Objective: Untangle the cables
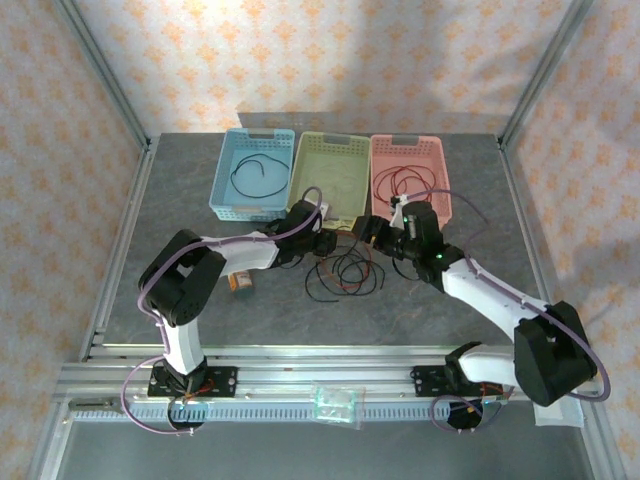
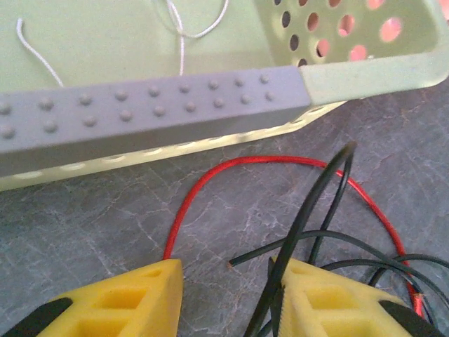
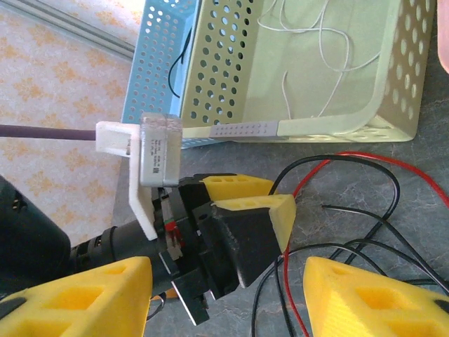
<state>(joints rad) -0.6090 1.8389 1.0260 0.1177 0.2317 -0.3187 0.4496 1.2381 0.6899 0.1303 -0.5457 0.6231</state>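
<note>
Black and red cables (image 1: 345, 272) lie in loose, tangled loops at the middle of the grey table (image 1: 180, 200), just before the near wall of the green basket (image 2: 372, 74), where a pale cable (image 3: 323, 42) rests. We see the left gripper (image 2: 224, 270) partly open, with a black strand (image 2: 302, 217) running along one finger's inner edge. The right gripper (image 3: 228, 270) gapes wide and holds nothing.
</note>
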